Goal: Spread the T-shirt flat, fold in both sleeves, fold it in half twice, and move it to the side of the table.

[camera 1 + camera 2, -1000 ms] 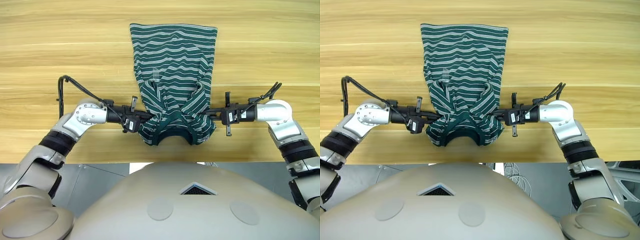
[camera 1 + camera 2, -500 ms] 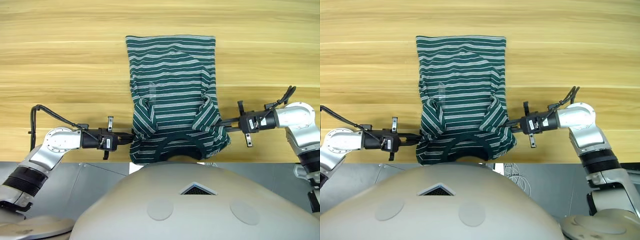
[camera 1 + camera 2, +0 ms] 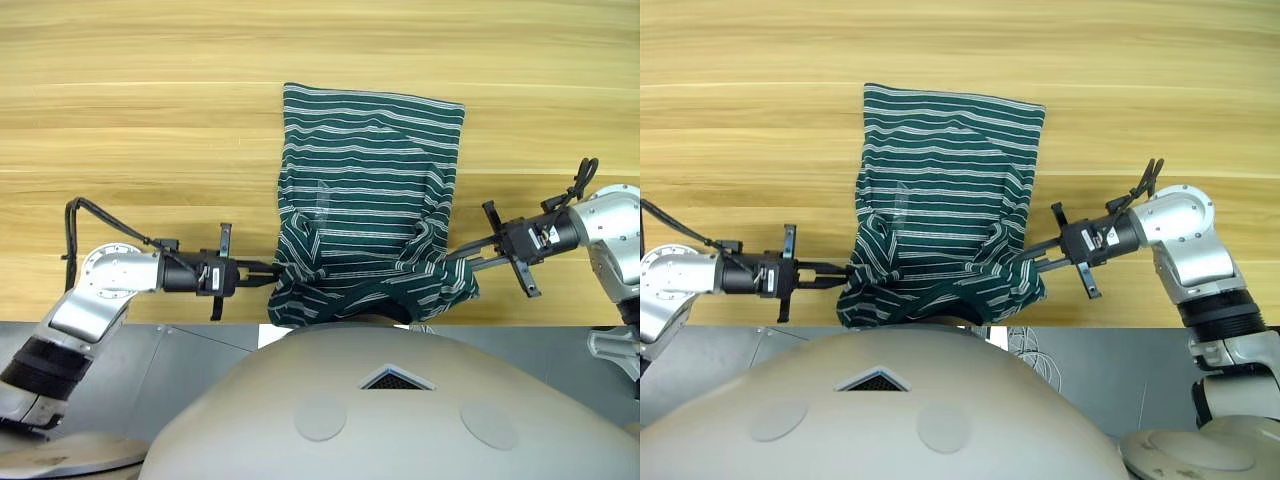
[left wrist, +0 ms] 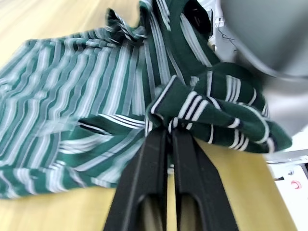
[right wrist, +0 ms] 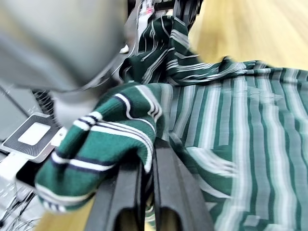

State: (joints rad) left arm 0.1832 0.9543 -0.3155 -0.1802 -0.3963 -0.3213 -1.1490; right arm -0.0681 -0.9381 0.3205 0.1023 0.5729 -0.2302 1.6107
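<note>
Stretched between two end effectors, a dark green, white-striped fabric T-shirt (image 3: 370,190) on the light wooden tabletop (image 3: 150,120): hem end flat and slightly slanted, well beyond the fingertips, collar end bunched at the near edge. Left end effector (image 3: 272,270) pressed together on a crumpled fold of cloth at the shirt's left shoulder. Right end effector (image 3: 455,258) likewise pinching a wad of striped cloth at the right shoulder. Shirt body directly between both.
</note>
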